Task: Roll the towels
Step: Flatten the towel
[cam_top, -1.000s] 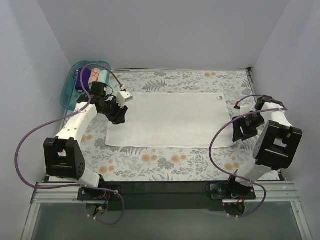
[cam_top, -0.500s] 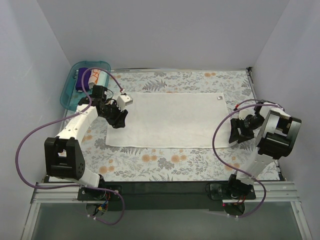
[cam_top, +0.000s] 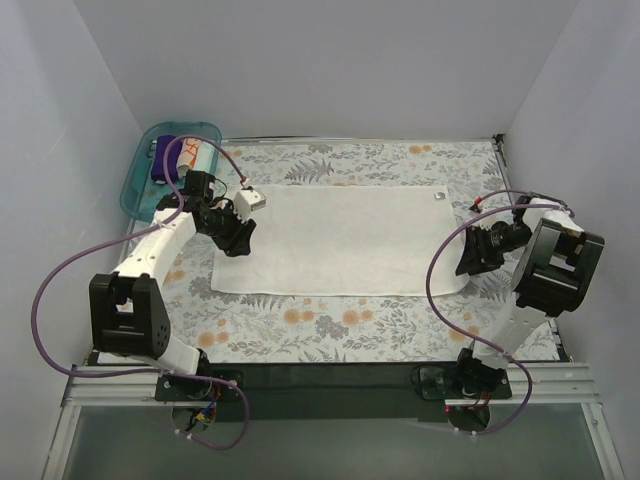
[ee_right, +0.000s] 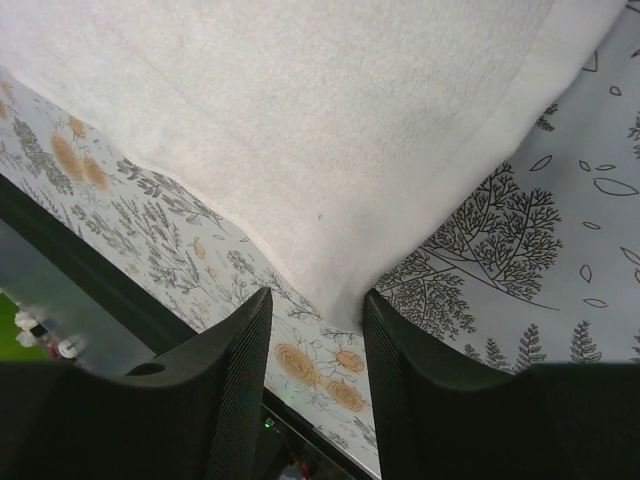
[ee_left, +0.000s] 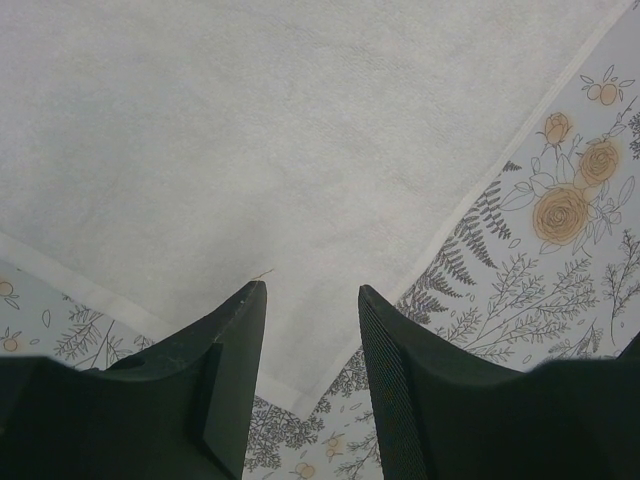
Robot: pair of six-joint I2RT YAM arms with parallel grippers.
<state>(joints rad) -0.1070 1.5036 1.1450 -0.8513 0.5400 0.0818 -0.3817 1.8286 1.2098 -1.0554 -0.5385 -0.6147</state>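
A large white towel [cam_top: 340, 240] lies flat on the floral sheet [cam_top: 330, 325]. My left gripper [cam_top: 238, 240] hovers over its near left corner, jaws open. In the left wrist view the white towel [ee_left: 260, 150] fills the top, its corner pointing into the gap of the left gripper [ee_left: 310, 290]. My right gripper [cam_top: 470, 262] is at the near right corner, also open. Seen from the right wrist, the towel's corner [ee_right: 345, 300] sits just between the fingertips of the right gripper [ee_right: 317, 295], with a gap on the left side only. A dark purple towel [cam_top: 163, 165] and a rolled white-orange towel [cam_top: 190, 152] lie in the tray.
A teal translucent tray [cam_top: 138, 185] stands at the far left corner, just behind the left arm. White walls close in the left, back and right sides. Purple cables loop beside both arms. The table's dark front edge [cam_top: 330, 375] runs below the sheet.
My right gripper has shifted left to the towel's near right corner and its jaws have narrowed. The left gripper has barely moved.
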